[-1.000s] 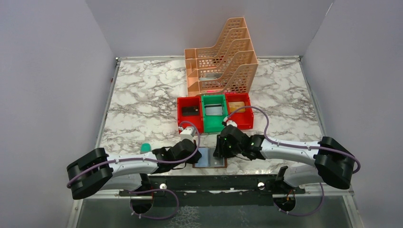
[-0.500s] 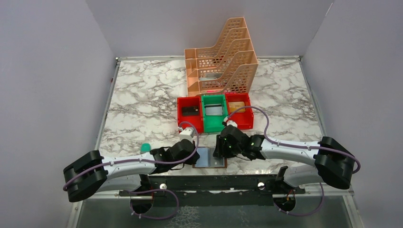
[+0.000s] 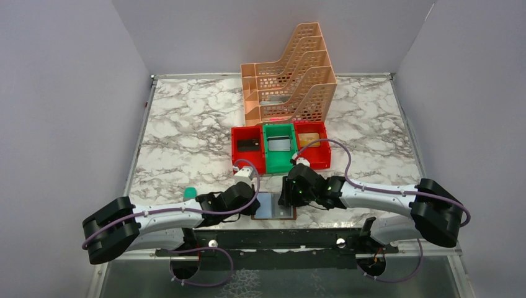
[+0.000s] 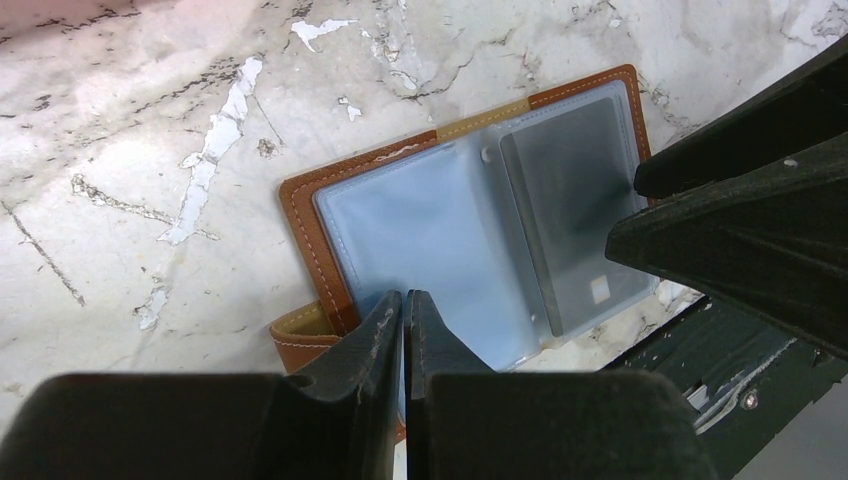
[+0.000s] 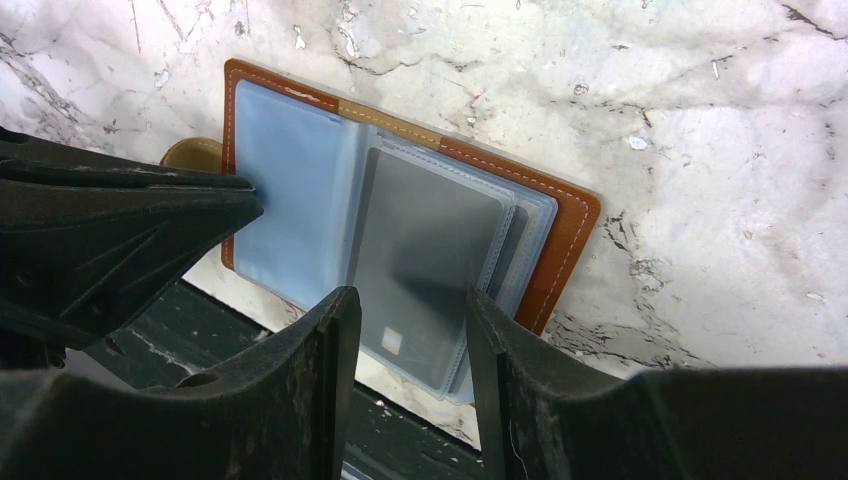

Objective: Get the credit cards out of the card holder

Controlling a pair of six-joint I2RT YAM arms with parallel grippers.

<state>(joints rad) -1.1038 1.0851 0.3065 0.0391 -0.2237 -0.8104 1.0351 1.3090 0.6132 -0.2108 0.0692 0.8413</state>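
The card holder (image 3: 273,206) lies open flat at the table's near edge, brown leather with grey-blue clear pockets. In the left wrist view (image 4: 300,210) its snap tab (image 4: 300,338) sticks out at the left. A grey credit card (image 5: 425,245) sits in the right-hand pocket and also shows in the left wrist view (image 4: 575,195). My left gripper (image 4: 404,300) is shut, its tips over the middle of the left-hand pocket. My right gripper (image 5: 410,305) is open, its fingers straddling the near edge of the grey card. The two grippers face each other over the holder (image 5: 570,235).
A red bin (image 3: 236,149), a green bin (image 3: 268,152) and another red bin (image 3: 324,149) stand in a row just beyond the holder. A peach file tray (image 3: 288,81) stands behind them. A small teal object (image 3: 190,193) lies left. A black rail (image 3: 273,239) runs along the front edge.
The left arm's elbow has shifted slightly down and left; its gripper stays at the holder. The right arm and the holder have not moved.
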